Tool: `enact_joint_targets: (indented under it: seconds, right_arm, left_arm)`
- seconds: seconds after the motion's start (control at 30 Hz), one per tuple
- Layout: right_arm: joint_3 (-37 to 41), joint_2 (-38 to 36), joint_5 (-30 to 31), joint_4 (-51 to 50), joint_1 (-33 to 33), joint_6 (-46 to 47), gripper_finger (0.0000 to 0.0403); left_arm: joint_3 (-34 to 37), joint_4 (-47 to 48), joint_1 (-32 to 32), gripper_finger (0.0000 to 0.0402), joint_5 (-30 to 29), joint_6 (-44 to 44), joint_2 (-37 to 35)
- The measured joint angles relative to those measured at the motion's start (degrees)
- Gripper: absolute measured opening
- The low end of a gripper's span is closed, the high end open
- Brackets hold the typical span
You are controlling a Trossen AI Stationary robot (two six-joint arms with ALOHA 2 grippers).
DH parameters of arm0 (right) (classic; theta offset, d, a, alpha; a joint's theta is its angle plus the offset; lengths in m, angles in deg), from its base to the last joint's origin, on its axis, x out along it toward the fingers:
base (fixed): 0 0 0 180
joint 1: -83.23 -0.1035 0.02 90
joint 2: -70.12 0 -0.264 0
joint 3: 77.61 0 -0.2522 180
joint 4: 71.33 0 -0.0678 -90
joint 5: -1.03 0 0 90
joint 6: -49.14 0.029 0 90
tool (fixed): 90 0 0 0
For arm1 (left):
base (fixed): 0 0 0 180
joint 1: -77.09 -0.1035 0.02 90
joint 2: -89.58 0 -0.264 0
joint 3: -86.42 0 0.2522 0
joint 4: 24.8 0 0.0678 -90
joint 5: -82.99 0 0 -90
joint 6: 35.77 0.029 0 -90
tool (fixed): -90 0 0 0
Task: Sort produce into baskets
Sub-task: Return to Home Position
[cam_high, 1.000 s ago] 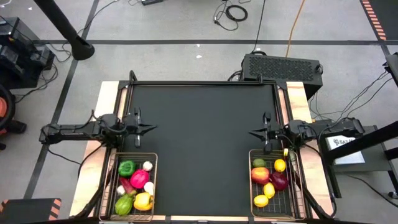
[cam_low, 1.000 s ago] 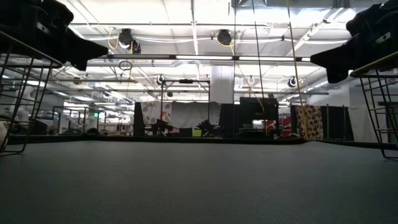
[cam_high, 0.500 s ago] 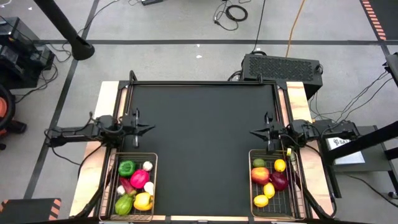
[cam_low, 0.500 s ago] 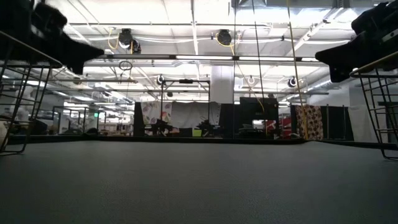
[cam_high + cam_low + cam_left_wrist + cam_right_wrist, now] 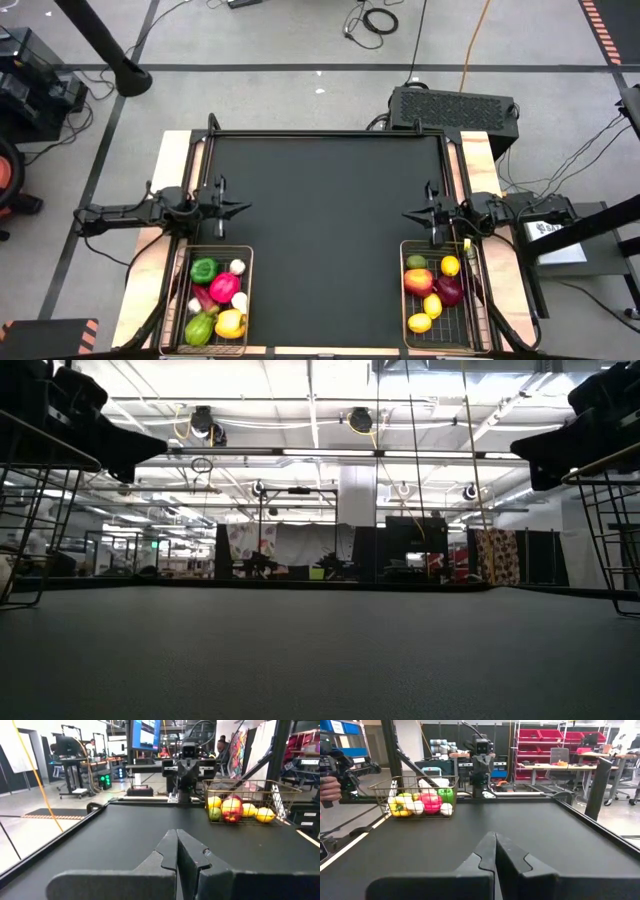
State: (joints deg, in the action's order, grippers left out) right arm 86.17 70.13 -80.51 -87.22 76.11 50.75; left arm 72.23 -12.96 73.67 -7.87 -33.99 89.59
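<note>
Two wire baskets with brass rims stand at the table's near edge. The left basket (image 5: 218,297) holds green, pink-red and yellow peppers and white garlic; it also shows in the right wrist view (image 5: 420,796). The right basket (image 5: 436,296) holds a red apple, yellow lemons, a lime and a dark red piece; it also shows in the left wrist view (image 5: 250,800). My left gripper (image 5: 243,206) is shut and empty at the table's left edge, just far of the left basket. My right gripper (image 5: 407,213) is shut and empty at the right edge, just far of the right basket.
The black mat (image 5: 325,235) lies bare between the arms. A raised black frame (image 5: 325,133) borders the table's far edge and sides. A dark box (image 5: 455,108) stands behind the far right corner. A person's hand (image 5: 327,787) shows in the room beyond the table's left side.
</note>
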Motion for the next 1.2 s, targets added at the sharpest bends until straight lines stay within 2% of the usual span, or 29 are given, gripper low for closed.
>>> enact_joint_targets:
  seconds: [0.17, 0.27, 0.6, 0.87, 1.07, 1.2]
  right_arm:
    - [0.0, 0.0, 0.1, 0.5, 0.0, 0.5, 0.0000]
    - [1.5, 0.0, 0.3, 4.6, 0.0, 0.3, 0.0000]
    - [1.6, 0.1, 0.5, 4.5, 0.0, -0.9, 0.0000]
    - [1.6, 0.1, 0.6, 5.7, 2.0, -5.6, 0.0000]
    - [1.6, 0.1, -6.3, 5.5, 7.0, -4.6, 0.0000]
    - [1.6, 0.1, -7.3, 5.4, 9.4, -4.2, 0.0000]
  left_arm:
    - [0.0, 0.0, 0.0, 0.0002, 0.0, -0.8, 0.0]
    - [0.0, -0.1, 0.0, 0.0002, 0.0, -1.1, 0.0]
    - [0.1, 0.7, 0.0, 0.0002, 0.0, -1.5, 0.1]
    - [0.1, 0.8, 0.0, 0.0002, 0.0, -1.5, 0.2]
    - [0.1, 0.7, 0.0, 0.0002, -0.1, -1.5, 0.2]
    - [0.1, 0.6, 0.0, 0.0002, -0.8, -1.5, 0.2]
